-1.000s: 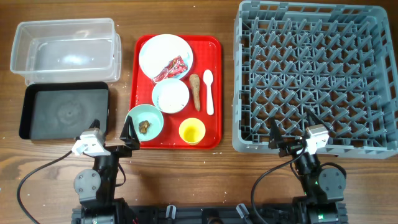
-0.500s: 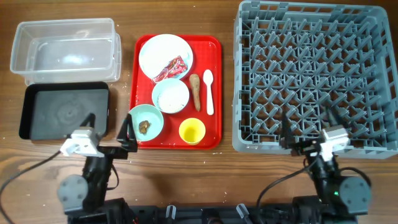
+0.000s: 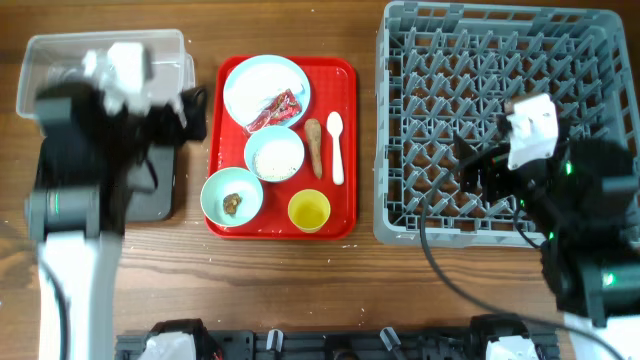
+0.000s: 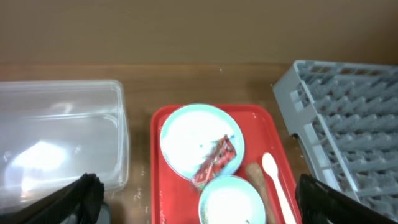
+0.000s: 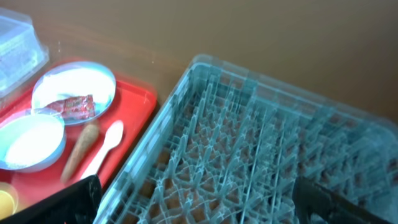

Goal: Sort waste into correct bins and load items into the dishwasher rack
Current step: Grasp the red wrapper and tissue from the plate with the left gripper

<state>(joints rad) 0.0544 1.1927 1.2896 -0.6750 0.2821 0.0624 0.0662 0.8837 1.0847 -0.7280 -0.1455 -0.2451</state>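
Observation:
A red tray holds a pale round plate with the red-and-white wrapper on it. It also holds a pale blue bowl with white contents, a brown stick, a white spoon, a green bowl with a brown lump, and a yellow cup. My left gripper hangs open and empty, high over the bins' right side; in its wrist view plate and wrapper lie below. My right gripper is open and empty above the grey rack. I cannot make out a tissue.
The clear tub stands at the back left, partly hidden by my left arm. The black tray in front of it is mostly hidden. The rack fills the right side. Bare wooden table runs along the front.
Both arms rose from the table's front edge and swung inward: the left now hangs over the bins, the right over the rack's front part. The objects have not moved.

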